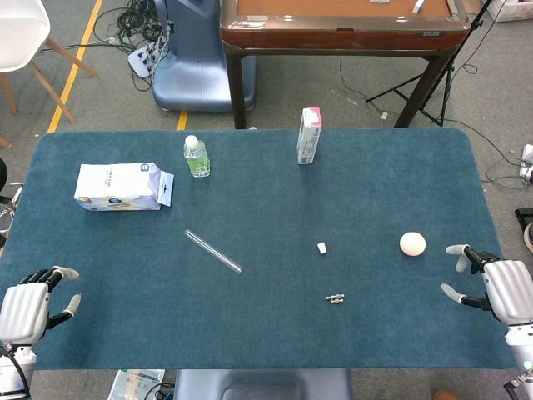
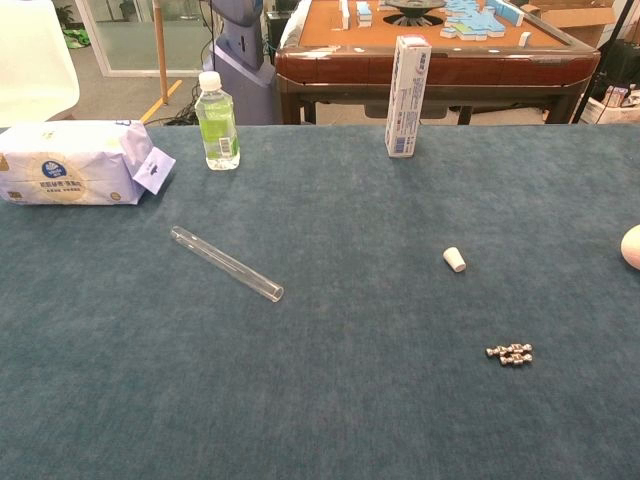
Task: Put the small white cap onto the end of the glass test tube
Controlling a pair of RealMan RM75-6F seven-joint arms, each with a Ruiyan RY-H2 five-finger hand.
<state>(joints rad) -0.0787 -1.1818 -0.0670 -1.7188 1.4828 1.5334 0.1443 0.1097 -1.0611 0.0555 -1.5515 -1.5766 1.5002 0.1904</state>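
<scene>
Centrally, a glass test tube (image 1: 213, 251) lies flat and slanted on the blue cloth table (image 1: 250, 325); a small white cap (image 1: 321, 247) lies well apart to its right, nothing between them. Near the cap: a cluster of small metal pieces (image 1: 336, 297) toward the near edge, and a pale round ball (image 1: 412, 243) further right. Along the far side: a tissue pack (image 1: 119, 186), a small bottle with a green label (image 1: 196, 156), and an upright carton (image 1: 309, 135). Left hand (image 1: 32, 304) and right hand (image 1: 491, 283) hover at the near corners, fingers apart, holding nothing. Beyond the table: grey floor, a wooden game table (image 1: 341, 25), a white chair (image 1: 25, 42), cables.
</scene>
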